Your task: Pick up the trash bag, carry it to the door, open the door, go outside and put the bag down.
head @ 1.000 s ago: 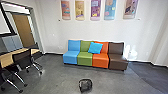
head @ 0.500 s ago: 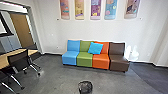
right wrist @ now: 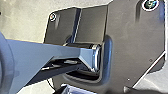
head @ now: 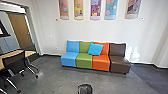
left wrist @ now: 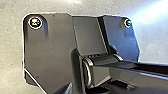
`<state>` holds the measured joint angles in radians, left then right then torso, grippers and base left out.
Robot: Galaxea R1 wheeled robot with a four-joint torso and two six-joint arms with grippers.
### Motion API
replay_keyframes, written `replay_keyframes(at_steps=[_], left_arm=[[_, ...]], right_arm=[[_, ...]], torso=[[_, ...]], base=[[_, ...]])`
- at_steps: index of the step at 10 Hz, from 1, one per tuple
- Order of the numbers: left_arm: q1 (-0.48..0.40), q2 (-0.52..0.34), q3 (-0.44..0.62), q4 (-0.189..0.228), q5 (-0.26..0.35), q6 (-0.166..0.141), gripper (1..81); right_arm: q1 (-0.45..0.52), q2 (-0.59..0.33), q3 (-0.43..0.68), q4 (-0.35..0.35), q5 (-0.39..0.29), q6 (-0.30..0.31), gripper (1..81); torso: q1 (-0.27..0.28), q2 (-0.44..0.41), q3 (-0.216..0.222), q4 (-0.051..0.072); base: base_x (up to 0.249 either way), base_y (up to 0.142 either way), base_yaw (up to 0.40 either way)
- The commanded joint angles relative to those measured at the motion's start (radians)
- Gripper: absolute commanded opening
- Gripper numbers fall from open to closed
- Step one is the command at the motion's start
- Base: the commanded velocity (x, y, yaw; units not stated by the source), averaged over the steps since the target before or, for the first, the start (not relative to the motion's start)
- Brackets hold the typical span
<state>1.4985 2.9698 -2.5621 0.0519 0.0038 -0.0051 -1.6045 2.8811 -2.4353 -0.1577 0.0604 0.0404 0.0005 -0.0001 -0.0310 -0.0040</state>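
Observation:
The black trash bag [head: 85,88] sits on the grey floor in the head view, low and near the middle, partly cut off by the bottom edge. Open floor lies between it and the row of seats behind. A brown door [head: 20,27] stands in the room beyond the opening at far left; whether it is the task's door I cannot tell. Both wrist views show the robot's own dark plate and jointed bar over pale floor, and I make out nothing held there.
Joined blue, green, orange and brown seats [head: 101,62] with a blue cushion [head: 95,49] stand by the far wall. At the left are a wooden table [head: 30,53] and a dark wheeled chair [head: 15,61]. A bright white object [head: 135,55] is right of the seats.
The head camera has moved: seats look slightly larger, the table and chair have slid toward the left edge, and the bag shows lower and more cut off.

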Motion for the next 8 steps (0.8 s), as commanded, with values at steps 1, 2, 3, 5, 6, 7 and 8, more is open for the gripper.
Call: replay_keyframes(at_steps=[1, 2, 3, 5, 6, 7, 8], left_arm=[[-0.050, 0.003, 0.011, -0.001, 0.054, -0.001, 81.1], [-0.050, 0.005, 0.011, -0.001, 0.054, -0.001, 81.1], [-0.050, 0.005, 0.011, -0.001, 0.054, -0.001, 81.1], [-0.050, 0.003, 0.011, -0.003, 0.054, -0.001, 81.1], [-0.050, 0.005, 0.010, -0.003, 0.054, -0.002, 81.1], [-0.050, 0.005, 0.011, -0.003, 0.054, -0.003, 81.1], [-0.050, 0.006, 0.011, -0.003, 0.054, -0.003, 81.1]], right_arm=[[0.040, -0.013, 0.010, -0.006, -0.047, -0.002, 81.1], [0.040, -0.013, 0.009, -0.005, -0.047, -0.004, 81.1], [0.042, -0.012, 0.009, -0.005, -0.047, -0.002, 81.1], [0.042, -0.012, 0.007, -0.006, -0.048, -0.002, 81.1], [0.042, -0.015, 0.007, -0.008, -0.051, -0.004, 81.1], [0.042, -0.017, 0.007, -0.010, -0.051, -0.004, 81.1], [0.042, -0.018, 0.007, -0.010, -0.054, -0.004, 81.1]], torso=[[0.000, 0.000, 0.000, 0.000], [0.000, 0.000, 0.000, 0.000], [0.000, 0.000, 0.000, 0.000], [0.000, 0.000, 0.000, 0.000], [0.000, 0.000, 0.000, 0.000], [0.000, 0.000, 0.000, 0.000], [0.000, 0.000, 0.000, 0.000]], base=[[0.164, -0.066, 0.000], [0.164, -0.066, 0.000], [0.164, -0.066, 0.000], [0.164, -0.066, 0.000], [0.164, -0.066, 0.000], [0.164, -0.065, 0.000], [0.164, 0.000, 0.000]])
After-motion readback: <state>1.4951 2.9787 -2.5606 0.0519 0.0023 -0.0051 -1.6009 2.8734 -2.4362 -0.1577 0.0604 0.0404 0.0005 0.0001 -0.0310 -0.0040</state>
